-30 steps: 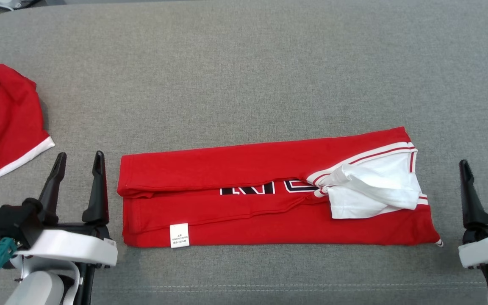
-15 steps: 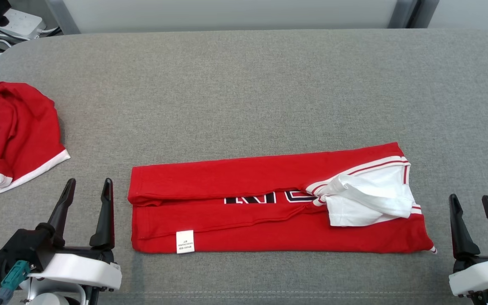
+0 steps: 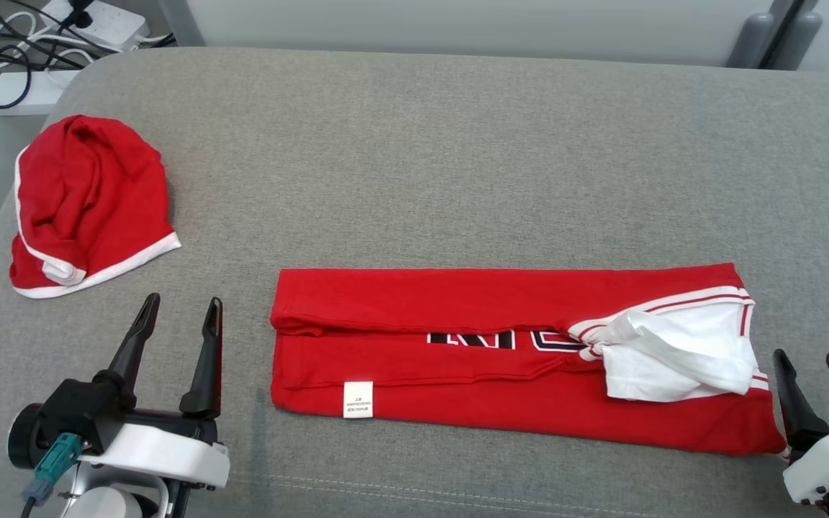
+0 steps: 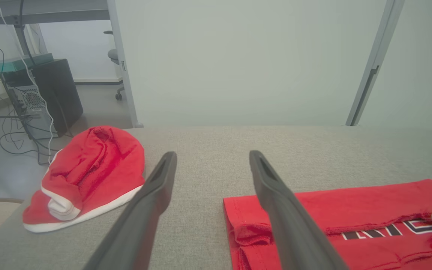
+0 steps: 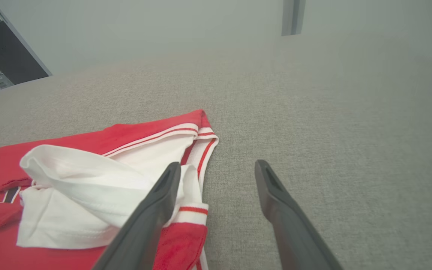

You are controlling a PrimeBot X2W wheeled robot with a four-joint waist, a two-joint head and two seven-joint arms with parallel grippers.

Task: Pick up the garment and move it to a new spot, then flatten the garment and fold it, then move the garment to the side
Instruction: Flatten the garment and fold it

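Between left tool [image 3: 183, 302] and right tool [image 3: 806, 355], both spread wide and empty, folded garment [image 3: 458, 302].

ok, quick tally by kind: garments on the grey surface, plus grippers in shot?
Red garments: 2, the folded garment in the middle and the bunched garment at far left
Grippers: 2, the left gripper and the right gripper, both open, holding nothing
Total: 4
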